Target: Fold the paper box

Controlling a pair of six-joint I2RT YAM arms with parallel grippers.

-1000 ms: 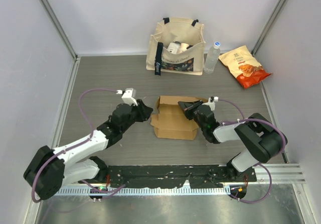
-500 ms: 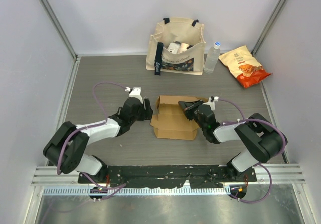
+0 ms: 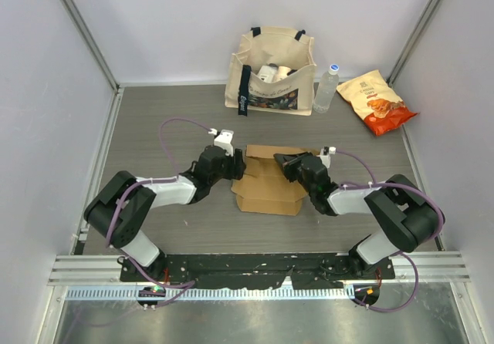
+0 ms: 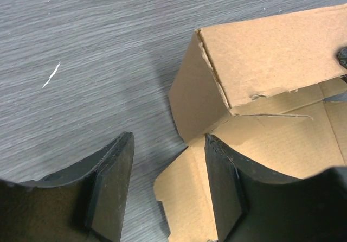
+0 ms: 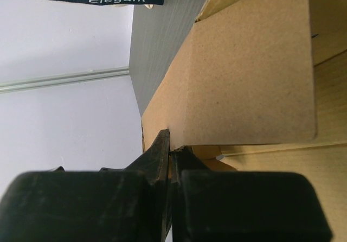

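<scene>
Two claws meet at the paper box (image 3: 266, 186), which lies partly folded at the middle of the gray counter (image 3: 170, 120), one long wall raised and its other flaps spread flat.

At the box's 9 o'clock edge is the left claw (image 3: 235, 166), low over the counter. The wrist view shows its jaws standing well apart with nothing gripped: its dark fingers (image 4: 111, 182) straddle the box's near corner, where a loose flat flap with a small tab lies in the gap between them. The finger on the box side overlaps the cardboard floor, but whether it touches I cannot tell.

Toward the box's 1 o'clock corner, the right claw (image 3: 284, 161) is pinched tight on the thin edge of an upright cardboard flap, the fingertips meeting with only the sheet between them.

Beyond the box, at 12 o'clock by the back wall, stands a beige printed tote bag (image 3: 270, 70). A clear water bottle (image 3: 327, 88) stands at 1 o'clock, just beside the bag, and an orange snack packet (image 3: 377, 101) lies at 2 o'clock.
</scene>
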